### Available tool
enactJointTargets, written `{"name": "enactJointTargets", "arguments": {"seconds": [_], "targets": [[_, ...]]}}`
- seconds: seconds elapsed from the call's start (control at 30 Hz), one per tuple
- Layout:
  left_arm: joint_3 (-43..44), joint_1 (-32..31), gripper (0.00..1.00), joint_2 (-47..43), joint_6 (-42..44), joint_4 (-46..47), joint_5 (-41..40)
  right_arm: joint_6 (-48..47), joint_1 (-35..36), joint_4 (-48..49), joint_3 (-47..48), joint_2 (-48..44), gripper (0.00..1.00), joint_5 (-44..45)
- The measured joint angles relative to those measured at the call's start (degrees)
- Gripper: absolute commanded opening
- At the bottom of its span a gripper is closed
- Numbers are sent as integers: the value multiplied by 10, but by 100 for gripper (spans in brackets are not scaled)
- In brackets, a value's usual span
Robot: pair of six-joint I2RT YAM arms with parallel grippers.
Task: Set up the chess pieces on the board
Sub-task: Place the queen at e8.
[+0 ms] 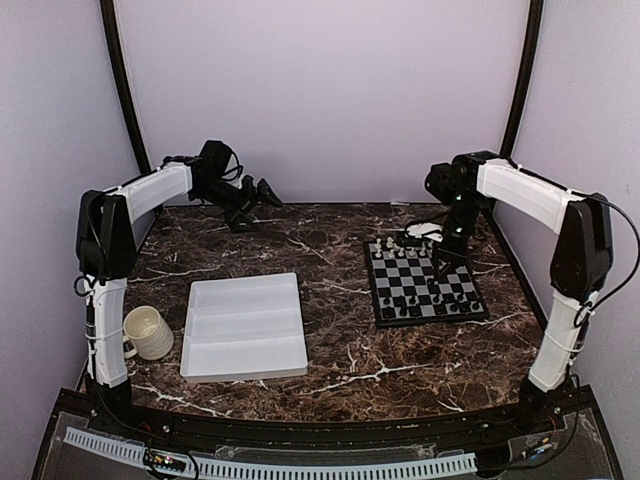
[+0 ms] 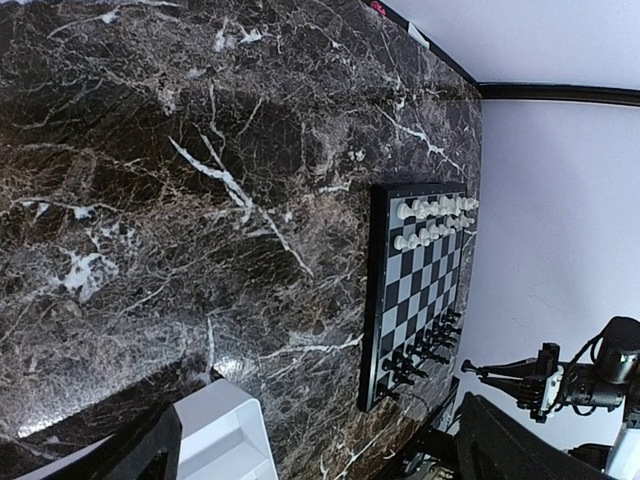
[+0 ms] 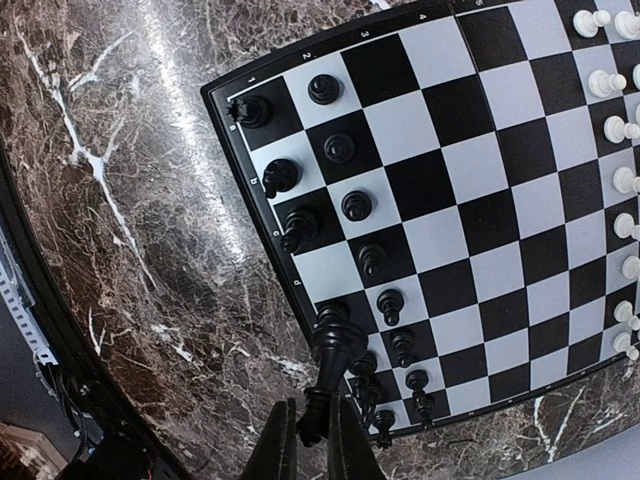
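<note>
The board lies on the marble table at the right. White chess pieces line its far edge and black chess pieces its near edge. My right gripper is shut on the head of a black chess piece, which hangs tilted, base first, over the outer black row at the board's rim. In the top view that gripper hovers over the board. My left gripper is raised at the back left, far from the board. Its fingers stand wide open with nothing between them.
A plain white tray sits left of centre. A ribbed white cup stands by the left arm's base. Pale walls close in the table at the back and sides. The left wrist view shows the board and a corner of the tray.
</note>
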Motion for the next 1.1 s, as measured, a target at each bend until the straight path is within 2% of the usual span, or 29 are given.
{"name": "enactJointTargets", "arguments": {"seconds": [0.27,0.6,1.1], "targets": [[-16,0,99,0,-18,3,30,9,7,0,5,47,0,16],[-16,0,99,0,-21,2,38,17,42,-2,-28,53,0,31],[-24,0,99,0,-21,-5,38,33,44,0,-43,79,0,66]]}}
